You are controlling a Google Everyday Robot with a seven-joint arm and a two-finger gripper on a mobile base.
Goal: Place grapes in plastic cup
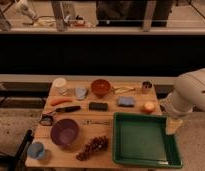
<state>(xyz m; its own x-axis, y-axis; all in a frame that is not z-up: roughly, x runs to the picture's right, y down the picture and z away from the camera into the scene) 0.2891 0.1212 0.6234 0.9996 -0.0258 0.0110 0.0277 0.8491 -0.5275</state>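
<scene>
Over at the right side of the table (107, 114), the gripper (172, 126) hangs off the white arm (192, 92), right at the right rim of the green tray (143, 140). Jaws spread wide, nothing in 'em.

Grapes (92, 147) sit on the wood at the near edge, btw the purple bowl (64, 132) on their left and the tray on their right, untouched.

Key relation: grapes lie well left of the gripper & a bit nearer, w/ the whole tray in between. One arm only, so the reach prob has to cross over the tray. The bunch's long axis runs on a slant, near-left to far-right, so I'd reckon the jaws want to close across that line, wrist turned to suit.

Cup candidates: a blue cup (36, 150) at the near-left corner, past the bowl from the grapes, & a white cup (59, 83) at far left. Can't tell which is the plastic one; blue's closer to the bunch. Task looks not yet begun. Reach comes first.
</scene>
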